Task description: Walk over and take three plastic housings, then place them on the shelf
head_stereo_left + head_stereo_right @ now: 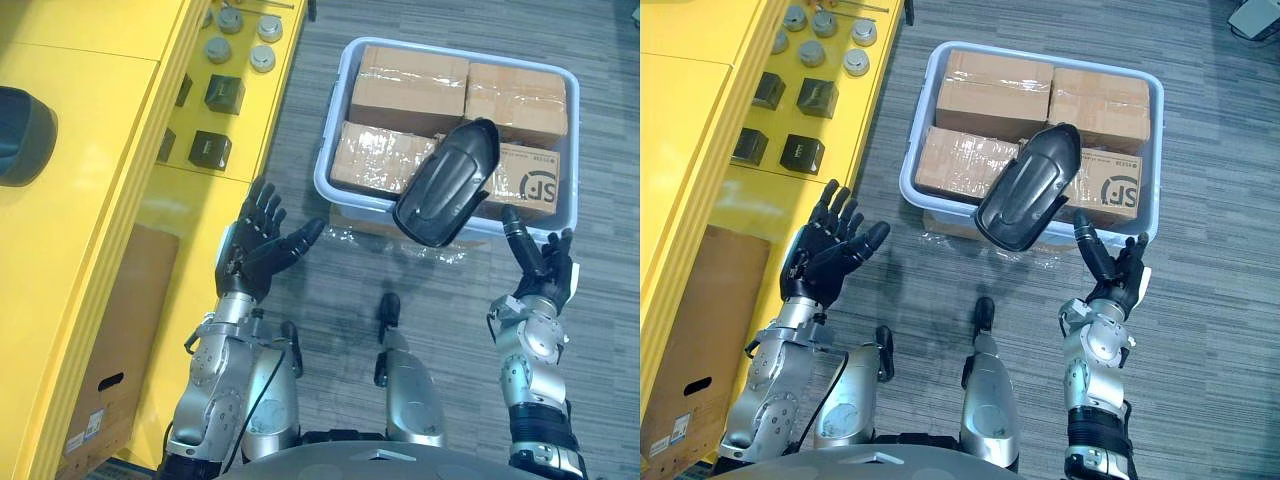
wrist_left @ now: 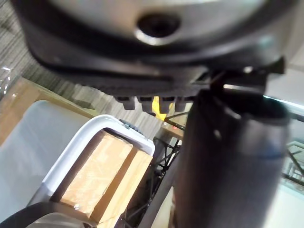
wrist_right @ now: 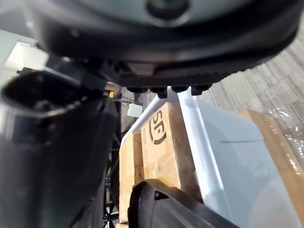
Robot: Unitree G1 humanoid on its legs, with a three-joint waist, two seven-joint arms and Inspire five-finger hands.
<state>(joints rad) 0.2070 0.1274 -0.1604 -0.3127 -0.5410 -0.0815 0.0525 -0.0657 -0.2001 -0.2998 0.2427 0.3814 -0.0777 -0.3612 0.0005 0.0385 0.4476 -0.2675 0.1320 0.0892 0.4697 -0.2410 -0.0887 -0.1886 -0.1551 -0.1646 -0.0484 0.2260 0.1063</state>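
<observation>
The right hand [image 1: 545, 270] is raised at the near right with its fingers straight and slightly spread, pointing toward the far side, and it holds nothing. Its longest finger reaches up just beside the near right edge of the black plastic housing [image 1: 450, 185]; I cannot tell whether they touch. The housing is a smooth, elongated shell. It lies tilted across the near side of a pale grey-blue bin [image 1: 574, 140], with its narrow end pointing far and right over the cartons and its broad end hanging out past the bin's near rim. In the right wrist view, the housing's dark curved edge [image 3: 166, 204] shows just beyond the hand, against the bin's wall.

The left hand [image 1: 258, 245] is at the near left, well apart from the housing. Its palm is turned toward the bin, its fingers are fanned open and its thumb is stretched out to the right, and it is empty.

The bin is packed with taped cardboard boxes [image 1: 410, 85] lying side by side. A film-wrapped carton [image 1: 350, 222] shows under its near edge, and both stand on grey striped carpet [image 1: 600, 330].

A yellow shelf [image 1: 90, 230] runs along the left. Its lower level carries black blocks [image 1: 224, 94] and, farther away, grey round parts [image 1: 263, 58]. A dark rounded thing [image 1: 20, 135] sits on its top at the left edge, and a brown carton [image 1: 120, 330] stands in the near bay.
</observation>
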